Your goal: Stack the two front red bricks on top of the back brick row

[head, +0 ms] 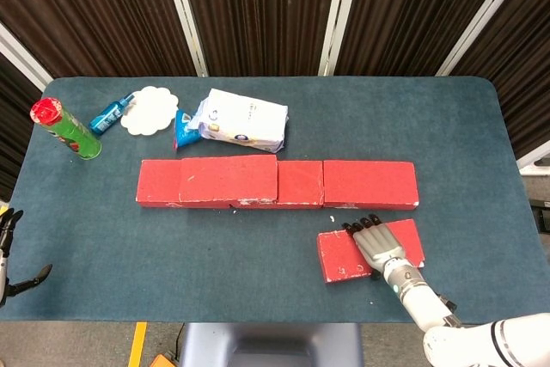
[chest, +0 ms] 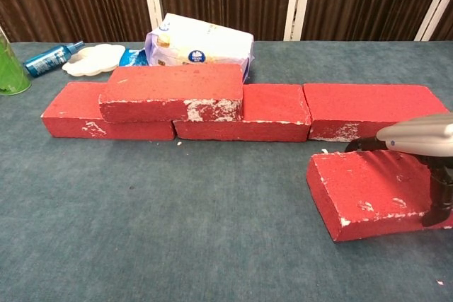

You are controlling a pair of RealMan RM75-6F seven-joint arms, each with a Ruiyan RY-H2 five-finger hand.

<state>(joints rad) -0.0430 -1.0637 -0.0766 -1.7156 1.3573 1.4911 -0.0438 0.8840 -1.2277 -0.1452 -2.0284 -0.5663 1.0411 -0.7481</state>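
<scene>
Bright, even overhead light, soft faint shadows, sharp focus, slight wide-angle edge distortion.

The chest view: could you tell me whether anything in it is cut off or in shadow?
Chest view: the right hand runs off the right edge and shades the front brick beneath it; head view shows the whole hand on that brick.
</scene>
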